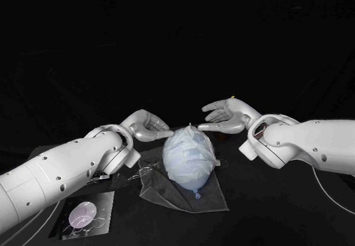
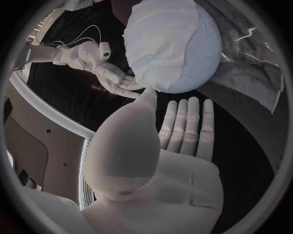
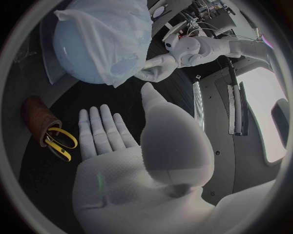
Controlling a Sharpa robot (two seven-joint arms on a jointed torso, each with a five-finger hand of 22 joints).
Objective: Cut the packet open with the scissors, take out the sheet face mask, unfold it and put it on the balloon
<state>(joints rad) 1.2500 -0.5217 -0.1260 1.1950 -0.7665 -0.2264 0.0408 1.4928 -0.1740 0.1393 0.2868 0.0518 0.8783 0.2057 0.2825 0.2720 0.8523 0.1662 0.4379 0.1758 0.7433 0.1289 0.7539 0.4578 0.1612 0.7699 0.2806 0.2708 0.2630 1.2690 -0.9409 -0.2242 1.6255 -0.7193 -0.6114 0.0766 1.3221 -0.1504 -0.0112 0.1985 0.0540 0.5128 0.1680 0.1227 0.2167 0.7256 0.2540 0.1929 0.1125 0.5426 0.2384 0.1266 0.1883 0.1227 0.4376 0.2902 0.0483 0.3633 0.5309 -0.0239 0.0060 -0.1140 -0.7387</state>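
A pale blue balloon (image 1: 187, 156) lies on a dark cloth (image 1: 174, 194) at the table's middle. A white sheet mask (image 2: 165, 34) is draped over the balloon (image 3: 79, 51). My left hand (image 1: 147, 126) and right hand (image 1: 224, 116) hover at the balloon's far end, one on each side. Both hold nothing. My left palm (image 2: 183, 134) and right palm (image 3: 113, 144) are curved, with the thumb apart from the fingers. The right hand's fingertips (image 2: 131, 84) reach the balloon's edge. The left hand's fingertips (image 3: 149, 73) are at the mask's edge. Yellow-handled scissors (image 3: 56, 141) stand in a brown holder (image 3: 36, 114).
A flat dark packet (image 1: 87, 216) with a pale pink oval on it lies at the near left, beside my left forearm. Something small and shiny (image 1: 140, 173) lies at the cloth's left edge. Both forearms flank the balloon closely.
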